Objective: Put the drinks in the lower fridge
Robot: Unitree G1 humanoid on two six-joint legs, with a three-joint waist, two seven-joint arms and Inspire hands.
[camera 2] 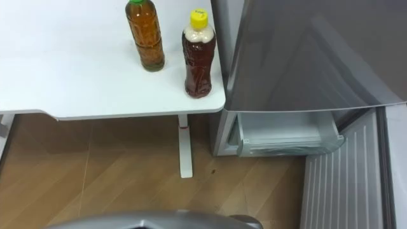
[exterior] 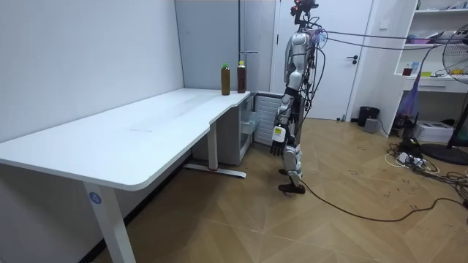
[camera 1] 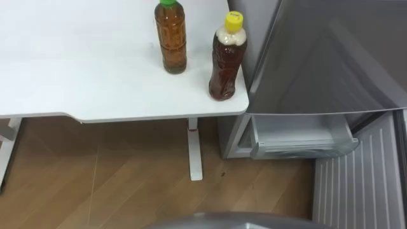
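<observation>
Two drinks stand upright on the white desk (camera 1: 95, 83) near its right corner. One is a brown bottle with a green cap (camera 1: 172, 38), the other a darker bottle with a yellow cap (camera 1: 227, 60) closer to the edge. Right beside them is the grey fridge (camera 1: 331, 57). Its lower part is open, showing a pale bin (camera 1: 302, 137) and a ribbed panel (camera 1: 362, 184). In the room view I stand in front of the fridge (exterior: 256, 44) at the desk's far end, and the two bottles (exterior: 225, 79) are an arm's length off. My left hand (exterior: 277, 146) hangs at my side, away from them.
The desk's white leg and foot (camera 1: 194, 152) stand on the wooden floor just left of the fridge. In the room view a shelf unit (exterior: 431, 44), a fan (exterior: 461, 73) and loose cables (exterior: 417, 161) lie behind me at the room view's right.
</observation>
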